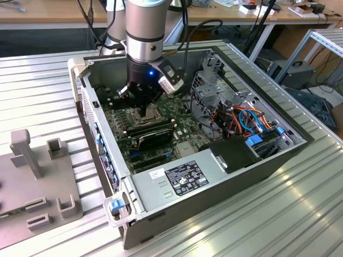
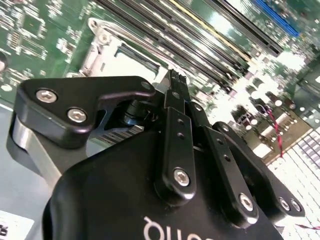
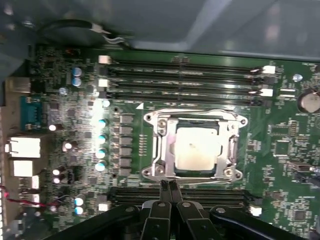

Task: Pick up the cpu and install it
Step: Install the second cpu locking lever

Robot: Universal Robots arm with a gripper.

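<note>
Closest to my wrist cameras is the gripper itself: its two black fingertips are pressed together with nothing between them, poised just beside the socket frame on the motherboard. In the first wrist view I see the cpu lying flat inside that frame, its pale metallic top facing up and the metal bracket sitting around its edges. Rows of long black memory slots run along both sides of the socket.

Moving across the exterior view from its left, I first see a grey fixture block with upright posts resting on the ribbed aluminium table, well apart from the work. Next comes the open computer case, lying on its side. Inside it, the green motherboard fills the left portion, with the arm reaching down into it and the gripper hanging over the socket. A long black module lies across the board nearer the front. Further right in the case sit a perforated metal drive cage, a tangle of orange and blue cables, and a grey power supply along the front wall.
</note>
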